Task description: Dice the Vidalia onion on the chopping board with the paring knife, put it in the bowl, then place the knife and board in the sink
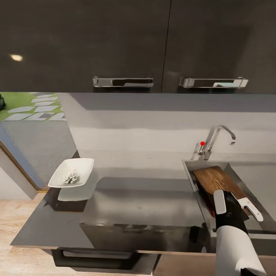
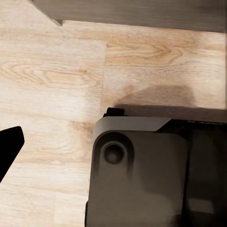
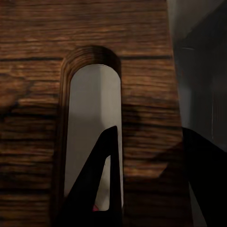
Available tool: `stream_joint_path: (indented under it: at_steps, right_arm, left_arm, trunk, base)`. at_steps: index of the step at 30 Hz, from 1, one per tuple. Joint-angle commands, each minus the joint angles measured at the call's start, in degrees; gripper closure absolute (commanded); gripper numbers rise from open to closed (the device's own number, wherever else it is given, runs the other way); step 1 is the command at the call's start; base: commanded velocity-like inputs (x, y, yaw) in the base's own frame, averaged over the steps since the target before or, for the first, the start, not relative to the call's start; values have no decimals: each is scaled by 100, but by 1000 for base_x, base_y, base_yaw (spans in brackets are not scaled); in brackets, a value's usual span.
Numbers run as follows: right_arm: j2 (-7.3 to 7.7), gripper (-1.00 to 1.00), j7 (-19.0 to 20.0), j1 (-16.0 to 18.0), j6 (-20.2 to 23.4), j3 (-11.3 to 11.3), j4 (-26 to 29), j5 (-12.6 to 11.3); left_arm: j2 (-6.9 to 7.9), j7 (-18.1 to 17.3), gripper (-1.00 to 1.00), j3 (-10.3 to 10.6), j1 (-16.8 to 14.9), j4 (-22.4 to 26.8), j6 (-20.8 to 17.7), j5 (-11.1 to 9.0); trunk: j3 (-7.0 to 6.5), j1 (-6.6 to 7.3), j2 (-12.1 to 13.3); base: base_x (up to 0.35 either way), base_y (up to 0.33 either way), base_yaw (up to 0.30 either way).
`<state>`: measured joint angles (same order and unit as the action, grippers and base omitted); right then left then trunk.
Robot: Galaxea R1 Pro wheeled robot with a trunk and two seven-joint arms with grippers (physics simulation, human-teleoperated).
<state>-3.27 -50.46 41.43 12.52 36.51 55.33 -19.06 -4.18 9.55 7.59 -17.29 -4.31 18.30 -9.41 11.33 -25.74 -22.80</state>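
Chopping board (image 1: 215, 183): lies tilted inside the sink (image 1: 190, 165), leaning on its left wall, so it is already where the task wants it.
Right tool (image 1: 234, 203): hangs over the board's near end; the right wrist view shows one dark finger (image 3: 97, 189) through the handle slot (image 3: 92, 123) and the other beyond the board's edge (a straddling grip, though I cannot tell whether it grips or has let go).
Diced onion (image 1: 71, 177): pale pieces sit in the white bowl (image 1: 82, 168) on the desk (image 1: 142, 207), well apart from the sink.
Paring knife: not made out.
Left tool: hangs low over the wooden floor (image 2: 52, 75); state cannot be told.
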Motion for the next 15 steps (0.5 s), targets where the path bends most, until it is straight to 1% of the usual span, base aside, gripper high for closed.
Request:
stream_joint_path:
  at_steps: [1,4,7,11,15]
  right_arm:
    - [-1,100,-7,6,50,12,-2,-1]
    - [7,100,-7,5,-23,13,-111,-1]
    - [10,100,-7,6,-211,14,-258,-1]
    - [23,100,-7,6,-272,14,-412,-1]
    - [27,100,-7,6,-440,21,-518,-1]
  left_arm:
    - [-4,9,-100,50,-11,-26,42,-52]
    - [-4,6,-100,50,-11,-26,42,-52]
    - [-4,6,-100,50,-11,-26,42,-52]
    - [-4,7,-100,50,-11,-26,42,-52]
    - [-4,4,-100,50,-11,-26,42,-52]
  trunk:
    - [11,-4,-12]
    - [11,-4,-12]
    - [11,-4,-12]
    - [11,-4,-12]
    - [11,-4,-12]
  base:
    - [39,-46,0]
    - [15,-18,0]
    - [3,-3,0]
    - [14,0,0]
    - [154,-34,0]
